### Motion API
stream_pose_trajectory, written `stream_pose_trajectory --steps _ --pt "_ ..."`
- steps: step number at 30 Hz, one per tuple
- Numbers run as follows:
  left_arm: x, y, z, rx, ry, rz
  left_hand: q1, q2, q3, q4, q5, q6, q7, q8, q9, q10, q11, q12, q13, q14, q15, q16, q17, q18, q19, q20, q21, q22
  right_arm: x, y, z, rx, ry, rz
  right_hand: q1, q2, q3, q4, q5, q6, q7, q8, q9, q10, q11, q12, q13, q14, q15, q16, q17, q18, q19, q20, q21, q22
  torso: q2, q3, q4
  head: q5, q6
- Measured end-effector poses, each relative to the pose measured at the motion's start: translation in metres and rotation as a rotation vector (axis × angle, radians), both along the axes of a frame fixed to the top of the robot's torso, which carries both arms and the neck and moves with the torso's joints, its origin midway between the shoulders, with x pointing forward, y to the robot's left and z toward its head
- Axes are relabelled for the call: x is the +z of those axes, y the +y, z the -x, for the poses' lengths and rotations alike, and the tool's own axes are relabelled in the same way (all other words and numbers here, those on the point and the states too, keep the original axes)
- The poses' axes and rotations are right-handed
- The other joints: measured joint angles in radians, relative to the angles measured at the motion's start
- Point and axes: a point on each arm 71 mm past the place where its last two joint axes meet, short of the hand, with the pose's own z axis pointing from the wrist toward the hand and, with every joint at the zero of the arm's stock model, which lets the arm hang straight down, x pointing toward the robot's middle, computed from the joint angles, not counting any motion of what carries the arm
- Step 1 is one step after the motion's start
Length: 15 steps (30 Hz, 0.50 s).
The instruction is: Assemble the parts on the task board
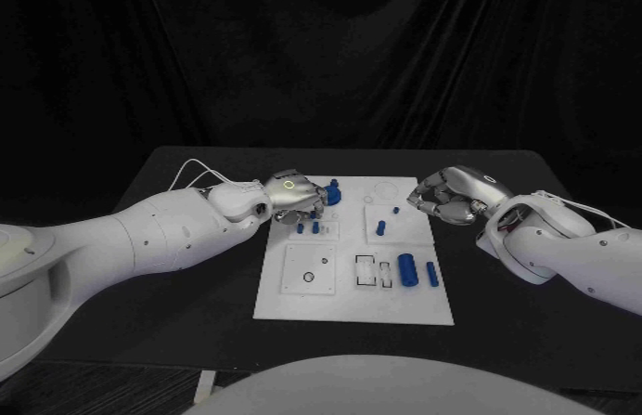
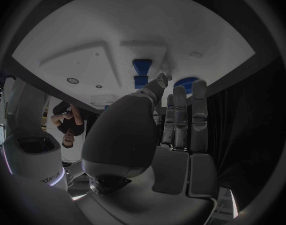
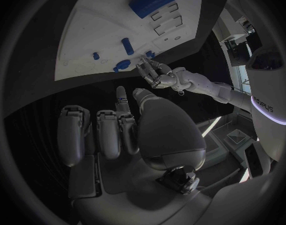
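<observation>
The task board [image 1: 354, 290] lies in the middle of the black desk [image 1: 174, 313]. The left hand [image 1: 293, 198] is held over the board's far left corner, its fingers [image 2: 180, 116] partly closed and reaching down beside a blue part [image 1: 333, 192] standing there; whether that part is touched or pinched cannot be told. The right hand [image 1: 450, 195] hovers just beyond the board's far right corner, its fingers curled in with nothing seen in them.

Two small blue pegs [image 1: 309, 228] stand just nearer than the left hand, a further pair [image 1: 385, 226] sits on the far right part of the board, and two blue cylinders [image 1: 418, 271] lie toward the near right beside open rectangular slots [image 1: 373, 271].

The step in hand is judged to be seating or taking up the far left part. It would be done well if the part were kept upright and the fingers closed evenly on its sides, so that the neighbouring pegs are not knocked.

In the left wrist view, the part is seen just past the fingertips, a closeness not judged from the head view. In the right wrist view, the left hand is seen from the side against the board's edge.
</observation>
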Motion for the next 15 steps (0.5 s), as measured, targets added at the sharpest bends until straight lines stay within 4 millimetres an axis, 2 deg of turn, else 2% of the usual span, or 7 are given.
stream_pose_trajectory --steps 9,15 --pt "0.0078 0.0046 -0.0040 0.047 0.031 0.088 0.000 0.000 0.010 0.010 -0.002 0.000 0.000 -0.008 -0.001 0.009 0.002 -0.008 -0.011 0.007 0.007 0.000 -0.003 0.000 0.007 0.000 0.004 0.000 -0.0009 -0.0016 -0.0009 -0.004 0.001 0.004 0.000 0.000 0.000 0.000 0.000 0.000 0.000 0.000 0.000 0.000 0.000 0.000 0.000 0.000 0.000 -0.003 0.000 0.000 0.000 0.000 -0.004 0.000 -0.001 0.0000 0.0009 -0.003 0.000" --pt "0.0085 0.0095 -0.0052 0.071 0.058 0.114 -0.004 -0.004 0.008 0.020 -0.003 0.000 0.000 -0.014 -0.001 0.009 0.002 -0.019 -0.018 0.007 0.007 -0.005 -0.005 0.000 0.004 0.003 -0.024 0.000 -0.0013 -0.0022 -0.0016 -0.006 0.002 0.006 0.000 0.000 0.000 0.000 -0.002 0.000 0.000 0.000 0.000 0.000 0.000 0.000 0.000 0.000 0.000 -0.004 0.000 0.000 0.000 0.000 -0.005 0.000 -0.001 0.0001 -0.0001 -0.002 0.000"
